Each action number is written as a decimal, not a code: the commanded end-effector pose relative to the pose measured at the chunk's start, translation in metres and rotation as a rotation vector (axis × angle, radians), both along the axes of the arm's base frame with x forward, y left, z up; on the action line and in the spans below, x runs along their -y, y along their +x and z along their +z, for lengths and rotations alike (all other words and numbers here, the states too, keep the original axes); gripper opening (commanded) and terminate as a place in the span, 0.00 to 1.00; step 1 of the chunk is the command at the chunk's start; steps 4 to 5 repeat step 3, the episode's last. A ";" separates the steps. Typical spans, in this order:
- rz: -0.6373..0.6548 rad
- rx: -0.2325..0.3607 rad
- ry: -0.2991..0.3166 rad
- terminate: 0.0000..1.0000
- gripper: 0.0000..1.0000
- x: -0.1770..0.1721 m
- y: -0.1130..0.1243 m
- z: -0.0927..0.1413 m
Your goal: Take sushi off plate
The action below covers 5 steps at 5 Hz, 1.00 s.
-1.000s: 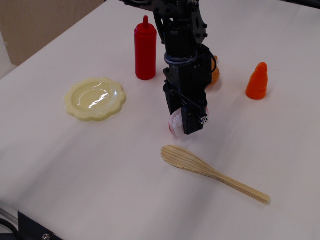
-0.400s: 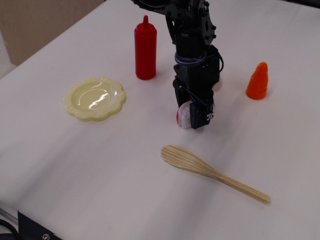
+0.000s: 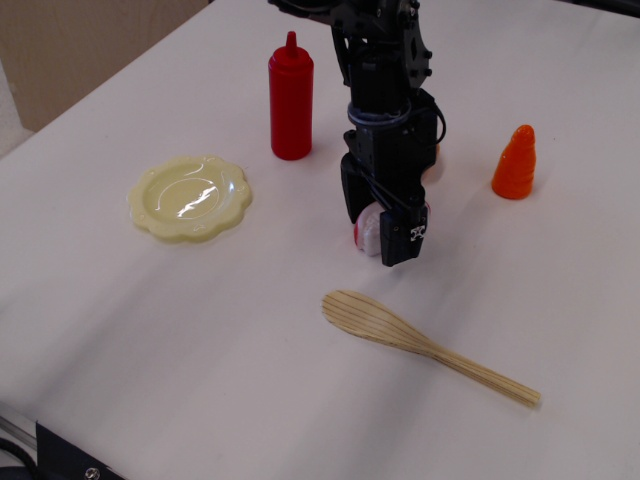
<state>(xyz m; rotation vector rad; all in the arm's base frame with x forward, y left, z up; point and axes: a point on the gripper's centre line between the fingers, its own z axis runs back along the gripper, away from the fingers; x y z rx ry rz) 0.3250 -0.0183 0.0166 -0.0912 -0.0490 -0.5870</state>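
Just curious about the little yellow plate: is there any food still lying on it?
No, the plate is bare, and the sushi sits between the fingers of the gripper.

A red squeeze bottle [image 3: 291, 98] is standing upright on the white tabletop [image 3: 200, 330]. An orange cone-shaped toy [image 3: 516, 162] is standing well apart to its right. A wooden spoon [image 3: 425, 345] is lying flat nearer the camera.

Plastic toys, bare wood and matt black hardware on a smooth white table

The plate [image 3: 190, 197] is glossy pale yellow plastic with bright glints; the sushi [image 3: 369, 230] looks like smooth plastic, white with a pink-red edge. The gripper [image 3: 385, 228] is matt black. The red bottle [image 3: 291, 98] and the orange cone [image 3: 516, 163] are smooth plastic; the spoon [image 3: 425, 344] is pale, grained, unvarnished wood. The table [image 3: 200, 340] is matt white.
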 end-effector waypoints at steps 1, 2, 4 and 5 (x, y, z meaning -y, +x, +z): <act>0.172 0.192 0.001 0.00 1.00 -0.020 0.002 0.086; 0.172 0.192 0.001 0.00 1.00 -0.020 0.002 0.086; 0.172 0.192 0.001 1.00 1.00 -0.020 0.002 0.086; 0.172 0.192 0.001 1.00 1.00 -0.020 0.002 0.086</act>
